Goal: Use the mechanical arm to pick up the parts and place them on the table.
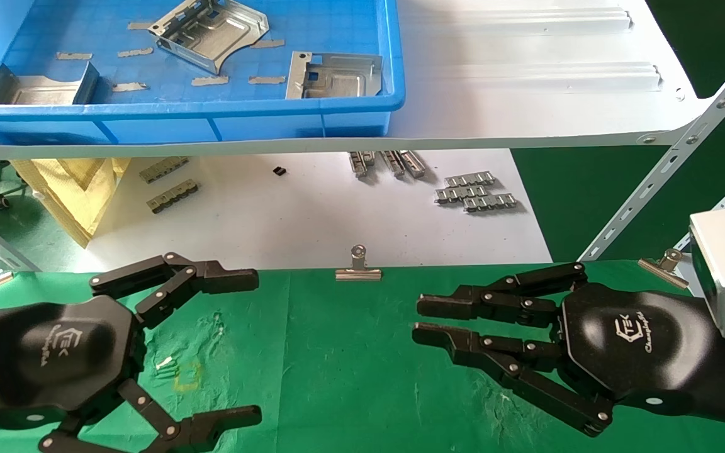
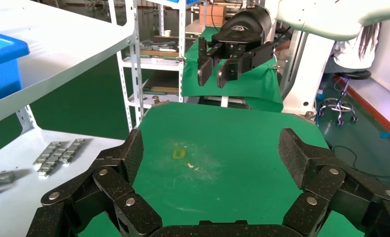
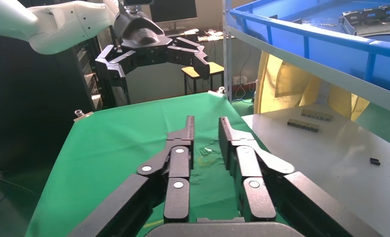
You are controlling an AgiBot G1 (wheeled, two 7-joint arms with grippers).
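Observation:
Three shiny silver parts lie in a blue bin (image 1: 180, 110) on the white shelf: one at the back (image 1: 211, 31), one at the bin's right (image 1: 334, 75), one at its left (image 1: 41, 85). My left gripper (image 1: 243, 346) hovers over the left of the green table (image 1: 337, 377), open wide and empty; its wrist view (image 2: 212, 148) shows only cloth between the fingers. My right gripper (image 1: 419, 319) hovers over the table's right side, fingers parallel with a narrow gap, holding nothing, as the right wrist view (image 3: 206, 123) also shows.
A yellow square outline (image 1: 187, 376) marks the cloth by the left gripper. Binder clips (image 1: 358, 267) hold the cloth's far edge. Grey ridged strips (image 1: 476, 192) lie on the white sheet (image 1: 312, 220) beneath the shelf (image 1: 526, 94). Slanted shelf struts (image 1: 671, 163) stand at right.

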